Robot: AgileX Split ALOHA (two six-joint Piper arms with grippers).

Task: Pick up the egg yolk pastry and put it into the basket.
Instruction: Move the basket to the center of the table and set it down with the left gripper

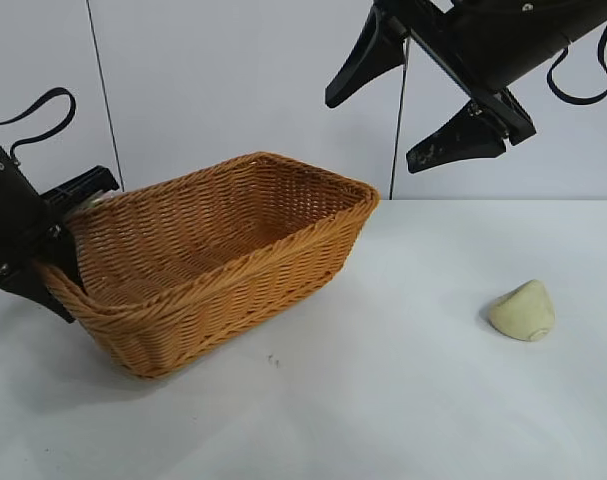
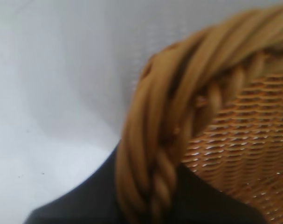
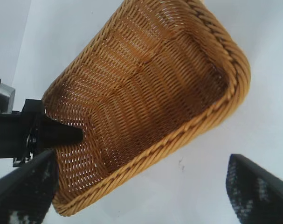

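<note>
Closest to me on the white table [image 1: 383,400] is bare space. A little further back, on the right side, sits the egg yolk pastry [image 1: 523,310]. It is a small pale yellow lump, tipped over so its flat end faces me. It lies well apart from everything else, and nothing is touching it.

On the left side is the big orange-brown basket [image 1: 223,260]. I cannot see anything inside it. One short end is lifted off the table, so the whole basket sits tilted, with its left end up in the air.

My left gripper [image 1: 63,255] is at the basket's left end. Its black fingers are squeezed together on the thick braided rim there, one finger [image 3: 62,135] inside the basket and one outside. In the left wrist view the rim [image 2: 155,154] fills the picture, very close, with the black finger [image 2: 85,200] right below it.

Furthest back and high up on the right hangs my right gripper [image 1: 408,95]. Its two black fingers [image 1: 453,140] stand wide apart, and they hold nothing. It is above the table, between the basket and the pastry, and well above both. From its wrist view I look down into the basket.
</note>
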